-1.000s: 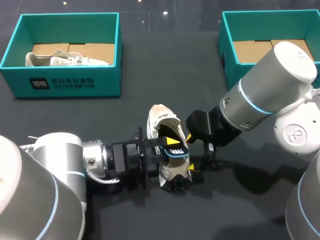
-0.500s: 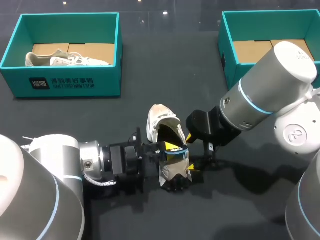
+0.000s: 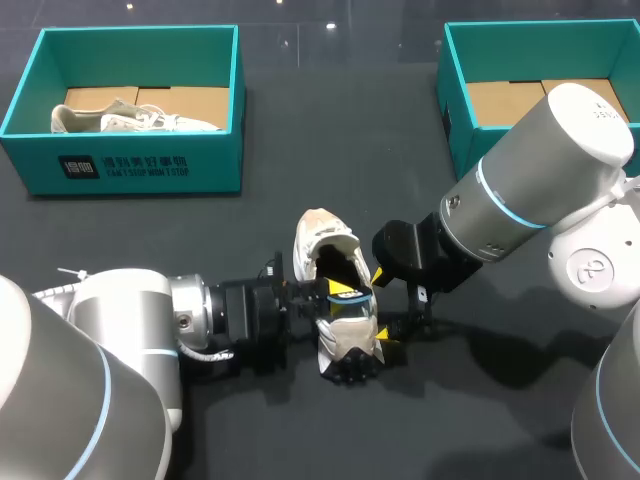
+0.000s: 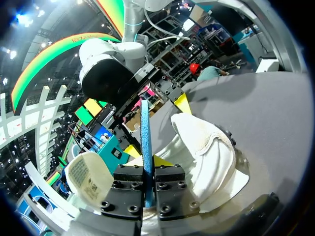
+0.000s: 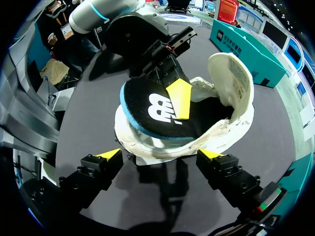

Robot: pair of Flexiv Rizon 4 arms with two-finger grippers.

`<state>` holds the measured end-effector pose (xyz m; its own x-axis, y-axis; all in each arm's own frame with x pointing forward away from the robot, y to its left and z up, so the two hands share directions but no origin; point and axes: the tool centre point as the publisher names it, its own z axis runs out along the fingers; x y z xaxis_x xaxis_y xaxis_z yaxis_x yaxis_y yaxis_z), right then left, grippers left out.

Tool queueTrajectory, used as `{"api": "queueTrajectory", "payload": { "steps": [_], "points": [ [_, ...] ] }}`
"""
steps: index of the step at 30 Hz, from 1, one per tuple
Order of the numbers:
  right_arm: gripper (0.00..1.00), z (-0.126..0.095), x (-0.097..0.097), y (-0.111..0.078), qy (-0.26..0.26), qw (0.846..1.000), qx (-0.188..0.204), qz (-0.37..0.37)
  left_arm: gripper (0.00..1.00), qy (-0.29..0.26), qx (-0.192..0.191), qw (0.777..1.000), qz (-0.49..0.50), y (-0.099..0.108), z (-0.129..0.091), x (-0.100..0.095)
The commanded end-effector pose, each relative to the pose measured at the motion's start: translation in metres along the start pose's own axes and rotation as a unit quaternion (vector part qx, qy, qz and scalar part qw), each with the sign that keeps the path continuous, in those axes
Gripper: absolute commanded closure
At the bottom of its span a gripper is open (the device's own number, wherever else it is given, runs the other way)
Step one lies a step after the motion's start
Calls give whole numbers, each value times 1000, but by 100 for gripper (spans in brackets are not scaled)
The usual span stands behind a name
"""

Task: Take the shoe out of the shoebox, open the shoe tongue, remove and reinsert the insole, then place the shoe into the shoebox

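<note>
A white shoe (image 3: 325, 255) lies in the middle of the dark table, its tongue (image 5: 231, 78) folded open. A black insole with a blue edge (image 5: 152, 110) sticks up out of the shoe's opening. My left gripper (image 4: 146, 157) comes in from the shoe's left and is shut on that insole (image 4: 144, 137), whose thin edge shows between its fingers. At the shoe's right side, my right gripper (image 5: 160, 154) stands open, both yellow tips on that side.
A teal shoebox (image 3: 130, 170) at the back left holds another pale shoe (image 3: 130, 118). A second teal shoebox (image 3: 455, 110) at the back right shows only its cardboard floor. My right arm's bulky body (image 3: 540, 190) hangs over the table's right half.
My left gripper's fingers have come together on the insole, and that arm has shifted slightly. The right arm and the shoe have stayed where they were.
</note>
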<state>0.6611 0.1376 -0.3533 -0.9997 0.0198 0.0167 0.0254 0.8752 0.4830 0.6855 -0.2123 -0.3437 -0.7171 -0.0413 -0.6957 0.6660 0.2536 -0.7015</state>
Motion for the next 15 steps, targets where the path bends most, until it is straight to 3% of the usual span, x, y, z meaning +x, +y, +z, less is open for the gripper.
{"api": "queueTrajectory", "payload": {
  "steps": [1, 7, 10, 15],
  "points": [
    [0, 1, 1, 0, -1, 1000, 0, 0, 100, -1, -15, 1000, -4, 6, 9, -1],
    [0, 1, 1, 0, -1, 1000, 0, 0, 100, -2, -7, 1000, -27, 2, 6, -4],
    [0, 1, 1, 0, -1, 1000, 0, 0, 77, -2, -2, 1000, -31, -5, 3, -4],
    [0, 1, 1, 0, -1, 1000, 0, 0, 71, -1, 7, 1000, -30, -18, -3, -3]
  ]
}}
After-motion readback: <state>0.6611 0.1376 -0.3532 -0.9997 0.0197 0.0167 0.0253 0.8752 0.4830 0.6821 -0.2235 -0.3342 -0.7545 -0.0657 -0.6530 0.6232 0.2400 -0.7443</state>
